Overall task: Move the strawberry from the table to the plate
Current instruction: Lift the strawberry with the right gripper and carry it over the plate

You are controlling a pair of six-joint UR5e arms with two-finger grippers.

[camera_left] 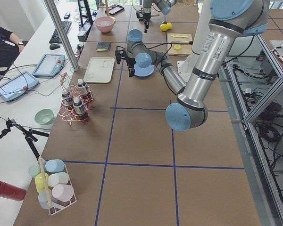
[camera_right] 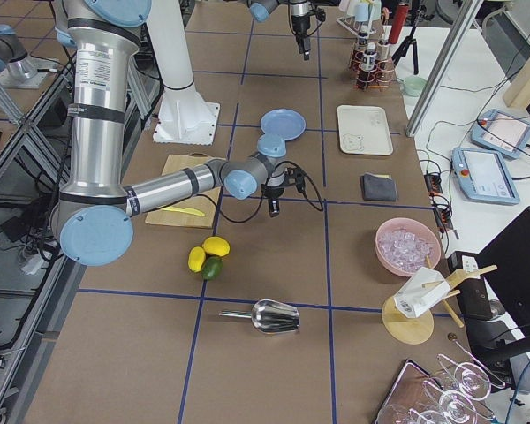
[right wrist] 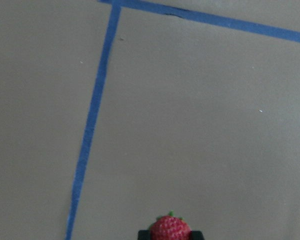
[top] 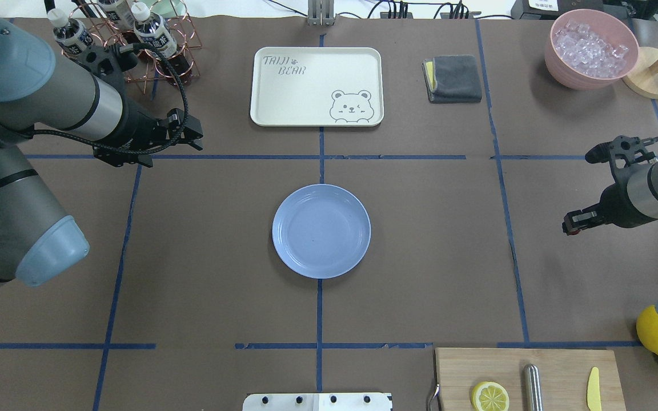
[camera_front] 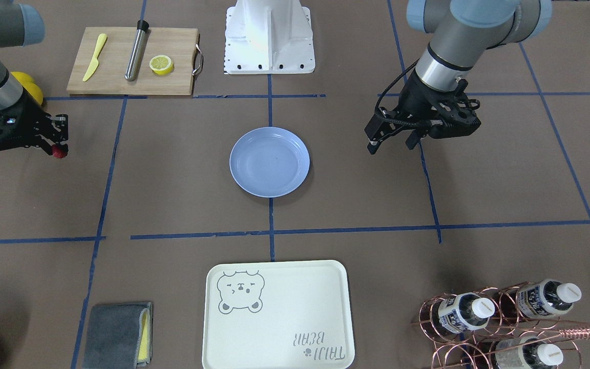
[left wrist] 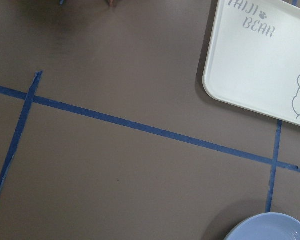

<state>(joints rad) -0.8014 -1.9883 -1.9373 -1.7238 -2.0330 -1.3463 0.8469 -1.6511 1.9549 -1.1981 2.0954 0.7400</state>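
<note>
- The strawberry [right wrist: 170, 228] is pinched between the fingertips of the right gripper [camera_front: 55, 146], which is closed on it. It is well apart from the plate [camera_front: 269, 162], off to the robot's right side. How high it is above the table [camera_front: 172, 195] I cannot tell.
- Only the very ends of the fingers seem to hold the berry, and most of it shows below them. I think this is the main risk: a quick or jerky move toward the plate could let it slip out.
- If it drops on the way, it will probably roll on the flat table, and a new grasp would then be needed.
- The berry is small and round and the plate is shallow with a low rim. A release from too high, or near the edge, could make it bounce or roll over the rim. Setting it low, over the middle, seems safer.
- Pressing harder to secure it could squash it, if it is soft.
- The left gripper [camera_front: 393, 143] is open and empty, on the other side of the plate. An overshoot past the plate would bring the two arms close together.
</note>
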